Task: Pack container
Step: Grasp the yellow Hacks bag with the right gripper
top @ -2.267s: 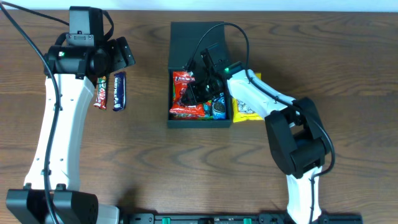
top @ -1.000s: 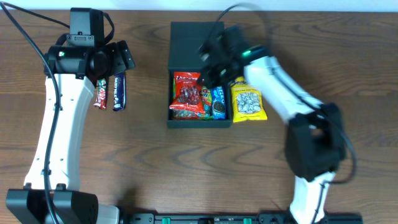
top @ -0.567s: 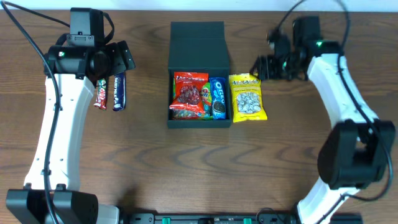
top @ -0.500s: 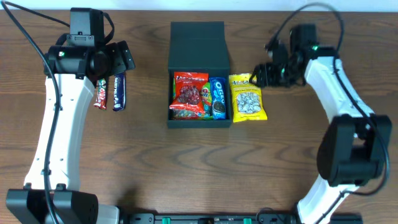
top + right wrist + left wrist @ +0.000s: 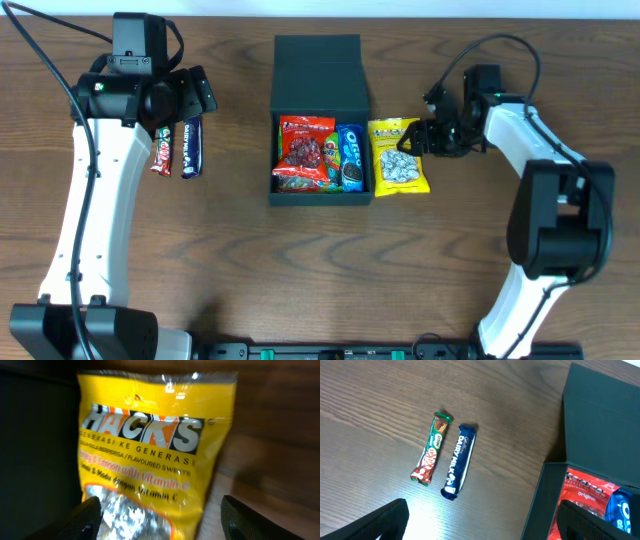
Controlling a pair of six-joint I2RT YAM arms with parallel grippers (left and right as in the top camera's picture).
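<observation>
The container [image 5: 320, 195], a dark teal box with its lid [image 5: 317, 70] folded back, holds a red packet [image 5: 305, 152] and a blue Oreo packet [image 5: 350, 158]. Flat on the table against its right wall lies a yellow Hacks packet [image 5: 398, 155]. My right gripper [image 5: 412, 142] hangs open over that packet's upper right part. In the right wrist view the right gripper [image 5: 167, 525] straddles the Hacks packet [image 5: 150, 450], one finger on each side, holding nothing. My left gripper [image 5: 196, 92] stands wide open and empty, high above the table left of the container [image 5: 600, 445].
Two chocolate bars lie side by side on the table left of the container: a green-and-red one [image 5: 161, 150] [image 5: 431, 448] and a blue Dairy Milk [image 5: 190, 146] [image 5: 459, 461]. The right arm's cable [image 5: 500, 45] loops over the table's far right.
My right gripper opened, lifted out of the container, swung right and came back over the yellow packet. The left arm has not moved.
</observation>
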